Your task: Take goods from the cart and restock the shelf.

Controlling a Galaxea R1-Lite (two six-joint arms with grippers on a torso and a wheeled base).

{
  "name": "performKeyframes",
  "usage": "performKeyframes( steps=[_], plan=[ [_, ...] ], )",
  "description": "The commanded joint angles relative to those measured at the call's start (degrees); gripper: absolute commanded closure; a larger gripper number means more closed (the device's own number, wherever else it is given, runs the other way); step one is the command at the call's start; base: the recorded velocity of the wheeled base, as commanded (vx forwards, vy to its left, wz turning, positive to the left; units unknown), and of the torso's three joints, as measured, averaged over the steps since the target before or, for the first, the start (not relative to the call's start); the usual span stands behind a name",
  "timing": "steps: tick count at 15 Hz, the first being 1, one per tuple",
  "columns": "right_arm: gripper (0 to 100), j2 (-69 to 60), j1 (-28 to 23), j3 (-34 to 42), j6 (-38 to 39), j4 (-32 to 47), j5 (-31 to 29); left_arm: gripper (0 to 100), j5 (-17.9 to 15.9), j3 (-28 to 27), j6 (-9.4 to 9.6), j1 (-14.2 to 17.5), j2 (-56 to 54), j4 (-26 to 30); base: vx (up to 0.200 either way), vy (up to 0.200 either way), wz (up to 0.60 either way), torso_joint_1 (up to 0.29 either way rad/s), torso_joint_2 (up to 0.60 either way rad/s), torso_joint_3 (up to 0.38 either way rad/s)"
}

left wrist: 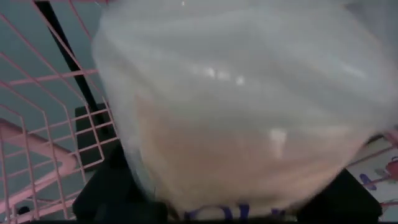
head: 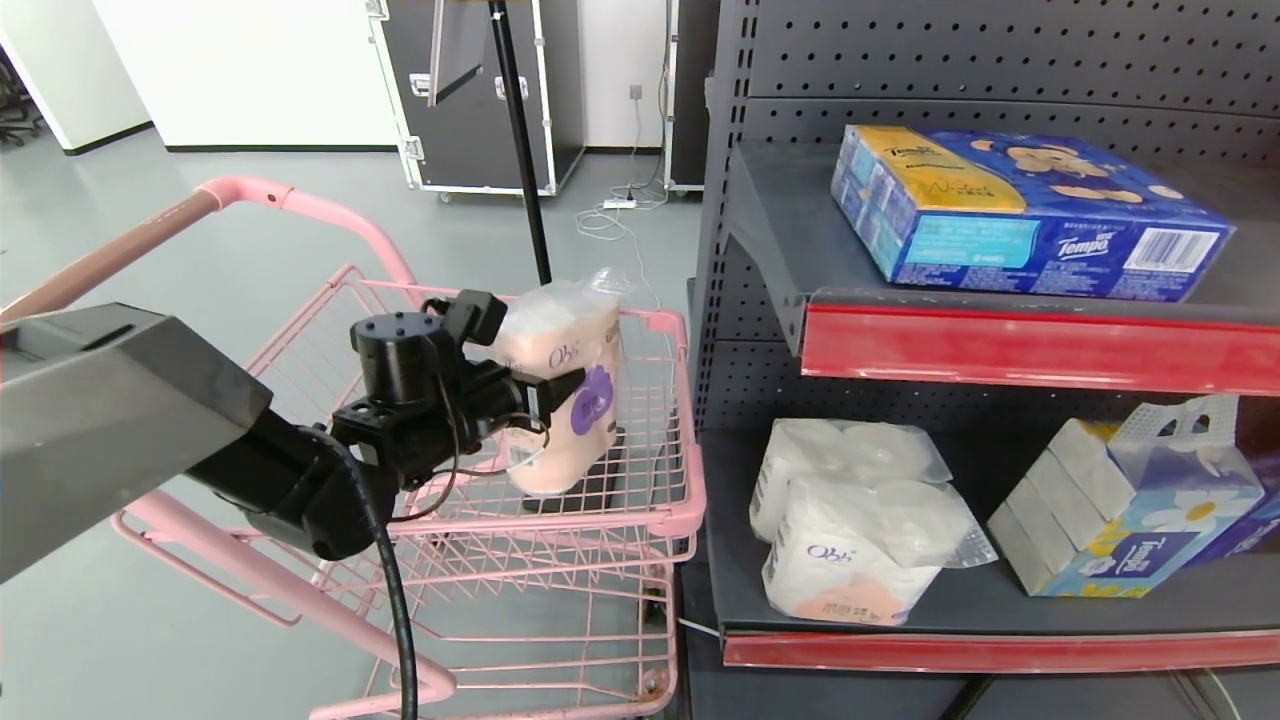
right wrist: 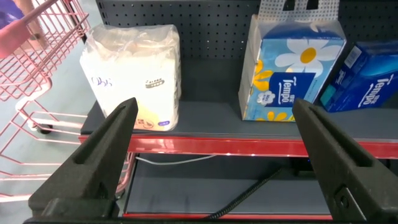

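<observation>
My left gripper (head: 535, 400) is shut on a pack of toilet paper rolls (head: 565, 380) in clear plastic, held upright just above the pink cart's basket (head: 560, 500). The same pack (left wrist: 249, 118) bulges right in front of the left wrist camera. On the lower shelf (head: 1000, 600) lies another toilet paper pack (head: 850, 520), next to a blue-and-white tissue pack (head: 1130, 510). A big blue tissue box (head: 1020, 215) rests on the upper shelf. My right gripper (right wrist: 211, 155) stands open low in front of the lower shelf, facing the toilet paper pack (right wrist: 134, 78) and the tissue pack (right wrist: 292, 68).
The pink cart's handle (head: 240, 190) rises at the left. A black stand pole (head: 520, 140) and a black case (head: 470, 90) stand behind the cart. Red price rails (head: 1030, 350) edge both shelves. Bare shelf space lies between the two lower packs.
</observation>
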Motion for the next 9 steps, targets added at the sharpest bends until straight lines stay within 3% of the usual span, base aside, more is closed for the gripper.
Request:
performKeyframes(
  steps=[1,4,7,9],
  plan=[
    [0,0.0,0.0,0.0,0.0,0.0,0.0,100,-0.1,-5.4,-0.06,2.0,-6.1,4.0,0.0,0.0,0.0,0.0,0.0,0.0],
    [0,0.0,0.0,0.0,0.0,0.0,0.0,100,-1.8,-6.1,-0.06,2.1,-15.4,14.4,0.0,0.0,0.0,0.0,0.0,0.0],
    [0,0.0,0.0,0.0,0.0,0.0,0.0,100,-1.8,-3.1,0.02,3.6,-21.4,16.6,0.0,0.0,0.0,0.0,0.0,0.0],
    [0,0.0,0.0,0.0,0.1,0.0,0.0,100,-1.9,-0.2,0.02,5.4,-29.3,21.6,0.0,0.0,0.0,0.0,0.0,0.0]
  ],
)
